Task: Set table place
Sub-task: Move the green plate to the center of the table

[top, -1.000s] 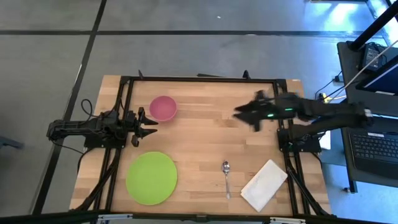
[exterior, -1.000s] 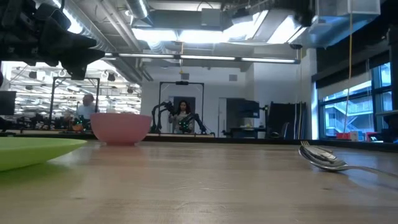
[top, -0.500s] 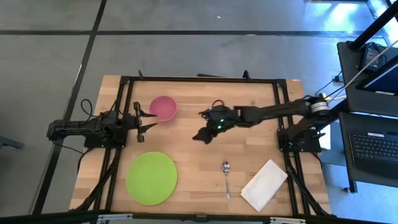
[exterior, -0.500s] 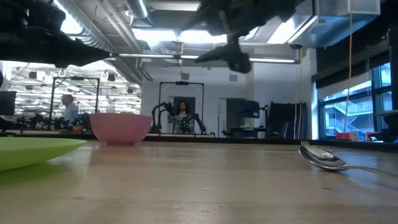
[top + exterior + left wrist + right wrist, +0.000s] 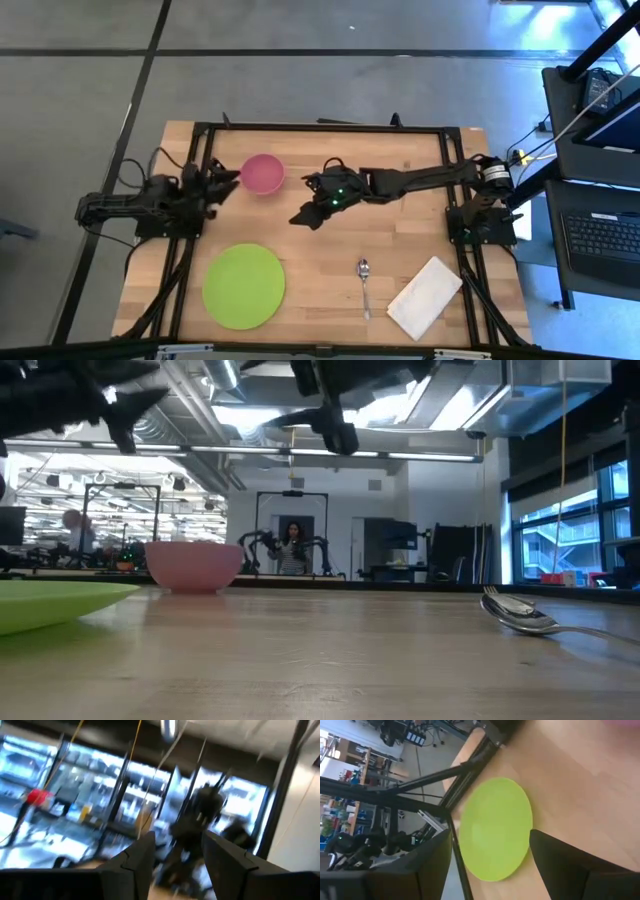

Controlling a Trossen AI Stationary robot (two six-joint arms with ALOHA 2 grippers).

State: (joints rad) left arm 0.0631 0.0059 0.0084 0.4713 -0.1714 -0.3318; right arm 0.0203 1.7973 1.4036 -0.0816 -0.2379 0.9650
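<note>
High view: the table (image 5: 320, 255) fills the frame's centre, its wooden top inside a black rail frame. Lower left lies a green plate (image 5: 243, 286); lower right, a white napkin (image 5: 425, 297) with a spoon (image 5: 365, 286) beside it. Upper left sits a pink bowl (image 5: 262, 173). Right gripper (image 5: 305, 215) hovers mid-table, fingers spread wide, empty. Left gripper (image 5: 222, 180) hangs beside the bowl, fingers parted, empty.

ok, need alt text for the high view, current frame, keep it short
Overhead view of a wooden table: the right gripper, jaws open, reaches across the middle toward a pink bowl, while the left gripper sits just beside that bowl. A green plate, a metal spoon and a white napkin lie along the near edge.
</note>
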